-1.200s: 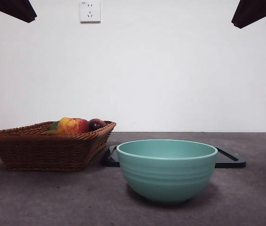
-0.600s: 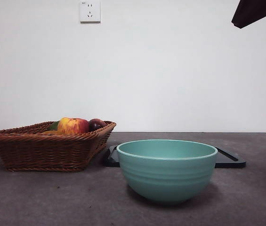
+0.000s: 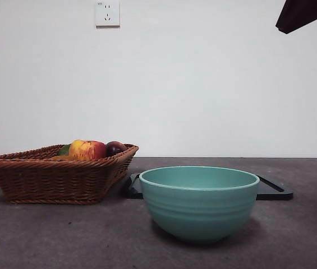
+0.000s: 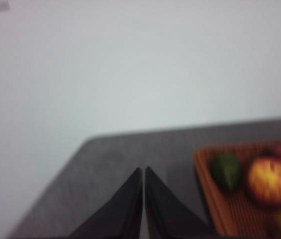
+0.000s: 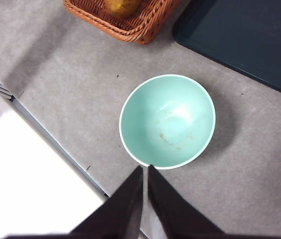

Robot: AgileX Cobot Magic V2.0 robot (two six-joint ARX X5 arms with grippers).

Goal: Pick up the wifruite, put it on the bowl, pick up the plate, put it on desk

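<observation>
Left gripper (image 4: 143, 172): jaws closed, tips together with only a hairline slit between them, nothing held. It is raised and pitched close to level; picture is blurred. Out of the front view.

Right gripper (image 5: 144, 170): jaws closed too, tips nearly touching, nothing held. It is high up, pointing down at a slant.

Front view shows one arm (image 3: 304, 14) only, as a dark tip at the top right corner, well clear of everything below. It is the right arm.
</observation>
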